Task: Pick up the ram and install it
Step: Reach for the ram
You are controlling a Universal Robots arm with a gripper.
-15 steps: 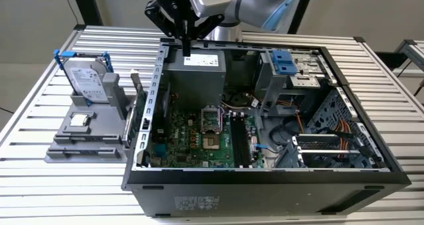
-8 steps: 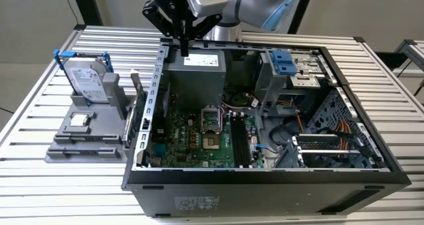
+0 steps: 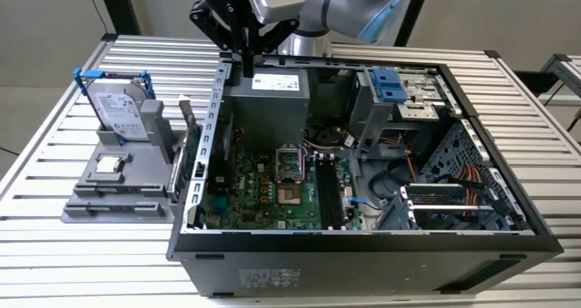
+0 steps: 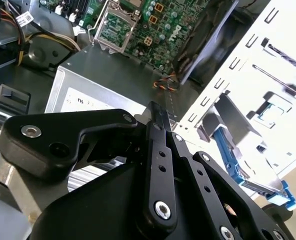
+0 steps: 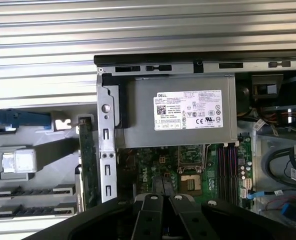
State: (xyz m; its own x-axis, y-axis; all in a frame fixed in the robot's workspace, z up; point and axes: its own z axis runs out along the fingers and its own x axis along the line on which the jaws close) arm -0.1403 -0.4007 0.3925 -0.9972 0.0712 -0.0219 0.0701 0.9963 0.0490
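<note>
Claw [image 3: 247, 69] closed on nothing, hovering over power supply [image 3: 268, 114]. Expansion card stands upright beside the supply, outside the case wall.

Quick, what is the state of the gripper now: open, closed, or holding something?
Gripper: closed, holding nothing; the ram is not in it.

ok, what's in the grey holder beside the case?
In the holder: hard drive upright, processor chip lying flat, and an expansion card standing on edge next to the case wall. The drive's lower end is covered by its cradle; the card's seat cannot be seen.
</note>
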